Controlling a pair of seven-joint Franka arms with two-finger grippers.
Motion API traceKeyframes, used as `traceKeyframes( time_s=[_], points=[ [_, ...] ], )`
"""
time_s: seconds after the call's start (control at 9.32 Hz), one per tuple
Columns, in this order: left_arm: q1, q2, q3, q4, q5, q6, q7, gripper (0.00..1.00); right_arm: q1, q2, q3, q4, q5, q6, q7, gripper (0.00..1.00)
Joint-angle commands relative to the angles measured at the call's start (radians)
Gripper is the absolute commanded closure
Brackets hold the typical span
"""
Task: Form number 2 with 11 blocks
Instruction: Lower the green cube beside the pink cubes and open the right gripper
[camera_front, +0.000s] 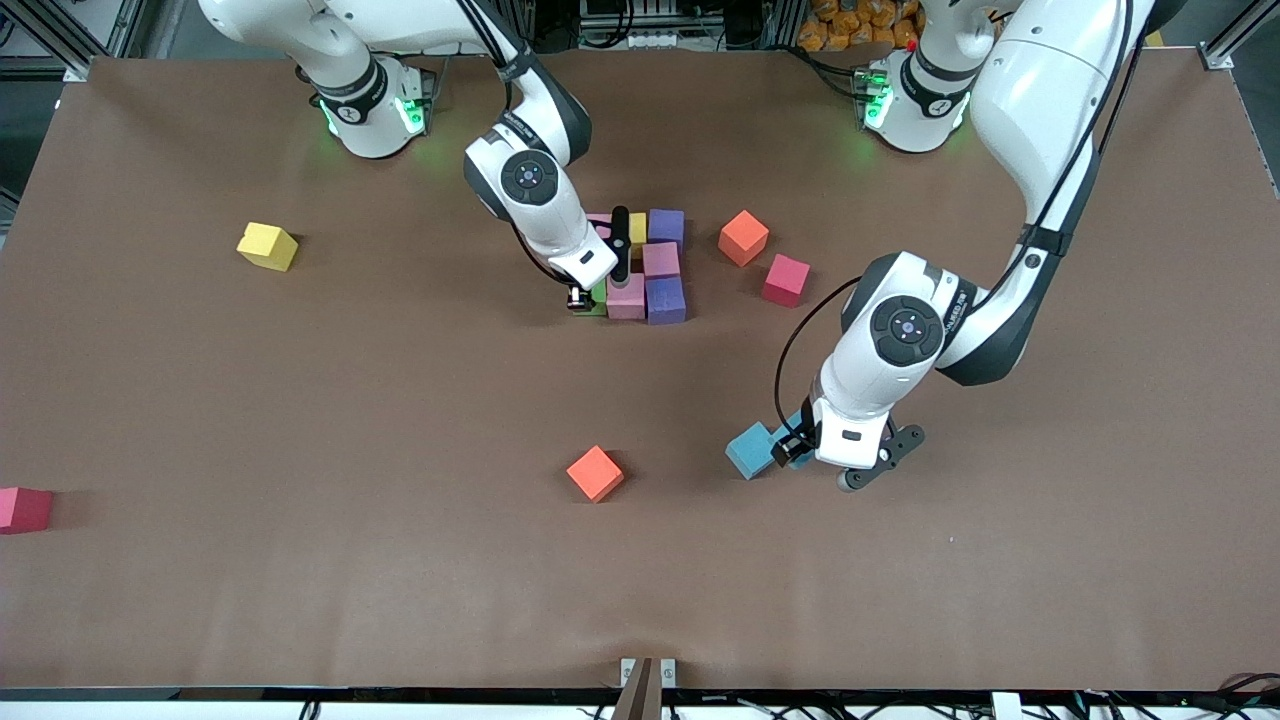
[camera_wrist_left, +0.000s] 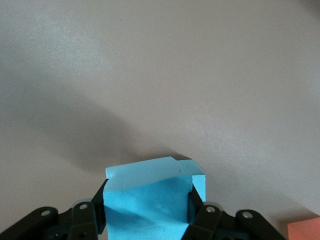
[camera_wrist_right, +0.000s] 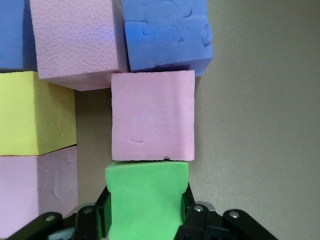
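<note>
Here the right gripper (camera_front: 583, 298) at frame centre pinches the green block (camera_wrist_right: 146, 200) against the pink block (camera_wrist_right: 152, 116); lower right, the left gripper (camera_front: 795, 440) clamps a light blue block (camera_wrist_left: 150, 200)

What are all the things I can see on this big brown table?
table: one, brown.
pink cubes: three, in the cluster mid-table.
purple cubes: two, same cluster.
yellow cubes: two; one in the cluster, one alone toward the right arm's end.
green cube: one, at the cluster's edge.
orange cubes: two; one beside the cluster, one nearer the camera.
red cubes: two; one by the orange, one at the table's edge.
light blue cubes: two; one lying, one gripped.
right gripper: shut on the green cube.
left gripper: shut on a light blue cube.
</note>
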Motion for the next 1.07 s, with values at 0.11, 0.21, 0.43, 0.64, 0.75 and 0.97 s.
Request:
traceKeyframes(
  time_s=[0.11, 0.21, 0.43, 0.64, 0.75, 0.97],
  points=[
    [0.003, -0.005, 0.000, -0.010, 0.018, 0.017, 0.003, 1.00, 0.002, -0.026, 0.000, -0.027, 0.023, 0.012, -0.015, 1.00],
    [0.003, -0.005, 0.000, -0.010, 0.018, 0.017, 0.003, 1.00, -0.001, -0.026, 0.000, -0.027, 0.023, 0.012, -0.023, 1.00],
    [0.001, -0.005, 0.000, -0.010, 0.018, 0.017, 0.001, 1.00, -0.002, -0.025, 0.000, -0.027, 0.023, 0.012, -0.023, 1.00],
    [0.001, -0.005, 0.000, -0.010, 0.018, 0.017, 0.001, 1.00, -0.004, -0.023, 0.000, -0.026, 0.023, 0.013, -0.023, 1.00],
    [0.001, -0.005, 0.000, -0.010, 0.020, 0.017, 0.001, 1.00, -0.004, -0.022, 0.000, -0.026, 0.023, 0.026, -0.023, 1.00],
    [0.001, -0.005, 0.000, -0.010, 0.020, 0.017, 0.001, 1.00, -0.004, -0.017, 0.000, -0.024, 0.023, 0.032, -0.023, 1.00]
  ],
)
